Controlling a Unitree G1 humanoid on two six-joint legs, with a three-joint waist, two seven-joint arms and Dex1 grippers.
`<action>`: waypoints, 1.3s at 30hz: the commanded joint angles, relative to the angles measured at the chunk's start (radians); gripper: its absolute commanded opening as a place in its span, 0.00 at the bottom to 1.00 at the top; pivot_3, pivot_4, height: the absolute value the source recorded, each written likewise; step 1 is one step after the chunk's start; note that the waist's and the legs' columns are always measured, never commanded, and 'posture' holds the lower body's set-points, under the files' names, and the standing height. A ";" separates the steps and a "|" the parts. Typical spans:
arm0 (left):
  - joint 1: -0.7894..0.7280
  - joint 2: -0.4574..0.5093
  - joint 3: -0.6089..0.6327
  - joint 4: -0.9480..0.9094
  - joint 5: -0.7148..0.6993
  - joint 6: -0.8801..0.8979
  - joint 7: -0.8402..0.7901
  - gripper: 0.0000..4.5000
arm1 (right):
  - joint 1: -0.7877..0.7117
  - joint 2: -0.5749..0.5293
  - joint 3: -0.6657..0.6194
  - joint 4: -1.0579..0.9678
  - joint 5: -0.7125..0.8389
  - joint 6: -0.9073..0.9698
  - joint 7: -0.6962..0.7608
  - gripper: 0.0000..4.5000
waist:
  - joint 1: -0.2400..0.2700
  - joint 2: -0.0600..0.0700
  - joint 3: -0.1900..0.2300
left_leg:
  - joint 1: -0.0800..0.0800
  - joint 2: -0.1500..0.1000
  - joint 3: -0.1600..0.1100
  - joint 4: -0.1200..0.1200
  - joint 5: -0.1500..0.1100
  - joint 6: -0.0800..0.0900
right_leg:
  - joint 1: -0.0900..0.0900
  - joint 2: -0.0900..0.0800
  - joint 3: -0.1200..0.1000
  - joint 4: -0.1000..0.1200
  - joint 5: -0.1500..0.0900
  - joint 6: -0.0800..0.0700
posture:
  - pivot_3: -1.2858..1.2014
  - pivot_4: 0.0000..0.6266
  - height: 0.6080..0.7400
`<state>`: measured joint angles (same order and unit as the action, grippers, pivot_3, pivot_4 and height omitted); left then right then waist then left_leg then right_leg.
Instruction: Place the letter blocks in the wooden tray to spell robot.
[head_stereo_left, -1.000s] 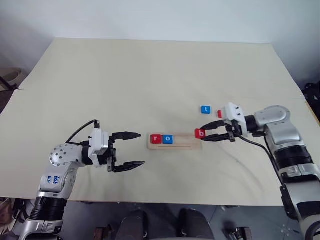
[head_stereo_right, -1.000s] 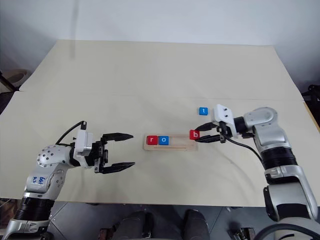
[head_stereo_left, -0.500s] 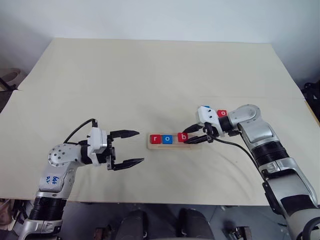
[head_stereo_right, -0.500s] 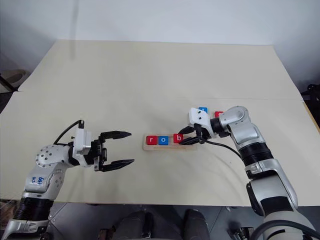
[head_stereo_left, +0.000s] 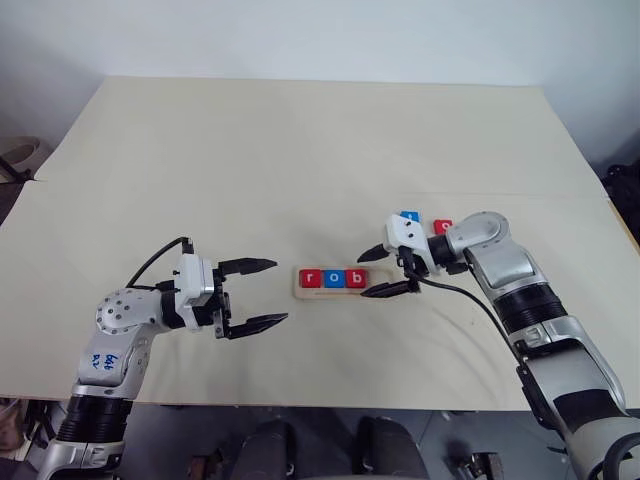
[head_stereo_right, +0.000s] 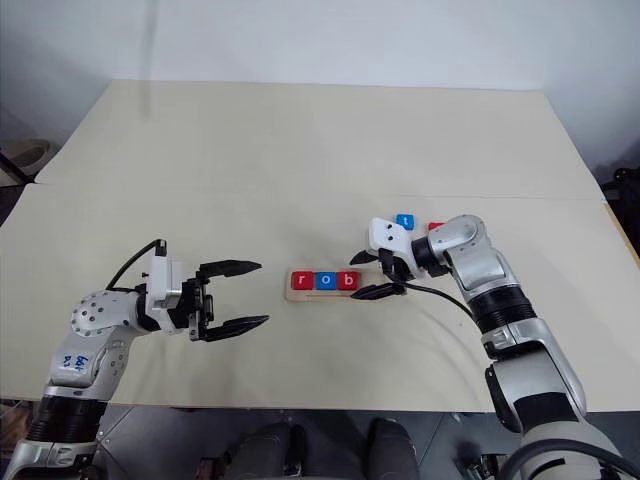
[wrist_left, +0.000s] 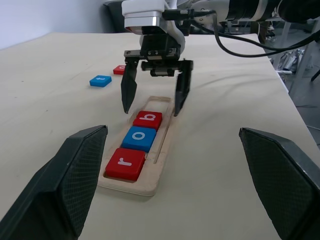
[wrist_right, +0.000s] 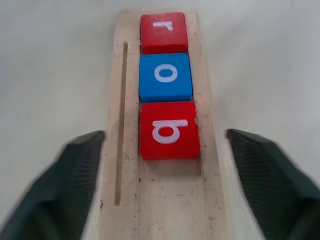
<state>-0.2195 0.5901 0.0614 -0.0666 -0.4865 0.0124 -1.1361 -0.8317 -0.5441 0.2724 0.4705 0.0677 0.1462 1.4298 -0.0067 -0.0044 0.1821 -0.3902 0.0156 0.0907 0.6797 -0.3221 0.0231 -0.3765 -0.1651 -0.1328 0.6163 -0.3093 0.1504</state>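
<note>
The right gripper (head_stereo_left: 383, 272), jaws wide and empty, is nearest the red b block in the tray.

We count five letter blocks: three in the one wooden tray (head_stereo_left: 385, 291) — red r (head_stereo_left: 311, 278), blue o (head_stereo_left: 335, 279), red b (head_stereo_left: 358, 279) — and two loose on the counter (head_stereo_left: 300, 150), one blue t (head_stereo_right: 405, 221) and one red block (head_stereo_left: 444, 226).
</note>
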 joint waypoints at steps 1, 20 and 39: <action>0.009 0.005 0.020 -0.034 -0.006 -0.013 0.005 1.00 | 0.017 -0.041 -0.052 -0.083 0.053 0.043 0.014 0.90 | 0.002 0.000 0.000 | 0.000 0.000 0.000 0.000 0.000 0.000 | 0.000 0.000 0.000 0.000 0.000 0.000 | 0.52 0.24 1.00; -0.008 0.001 0.015 -0.013 0.003 -0.022 0.004 1.00 | 0.056 -0.015 -0.009 -0.045 -0.007 -0.014 -0.056 0.01 | -0.005 0.000 0.000 | 0.000 0.000 0.000 0.000 0.000 0.000 | 0.000 0.000 0.000 0.000 0.000 0.000 | 0.52 0.24 1.00; -0.024 -0.010 0.010 0.008 0.014 -0.032 0.013 1.00 | 0.050 0.022 -0.014 -0.078 0.003 0.014 -0.082 0.01 | -0.006 0.000 0.000 | 0.000 0.000 0.000 0.000 0.000 0.000 | 0.000 0.000 0.000 0.000 0.000 0.000 | 0.52 0.24 1.00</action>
<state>-0.2324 0.5865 0.0610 -0.0618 -0.4695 -0.0018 -1.1258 -0.7642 -0.5273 0.2685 0.4323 0.0542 0.1578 1.3515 -0.0130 -0.0043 0.1821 -0.3900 0.0157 0.0909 0.6793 -0.3223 0.0229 -0.3767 -0.1649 -0.1327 0.6165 -0.3095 0.1502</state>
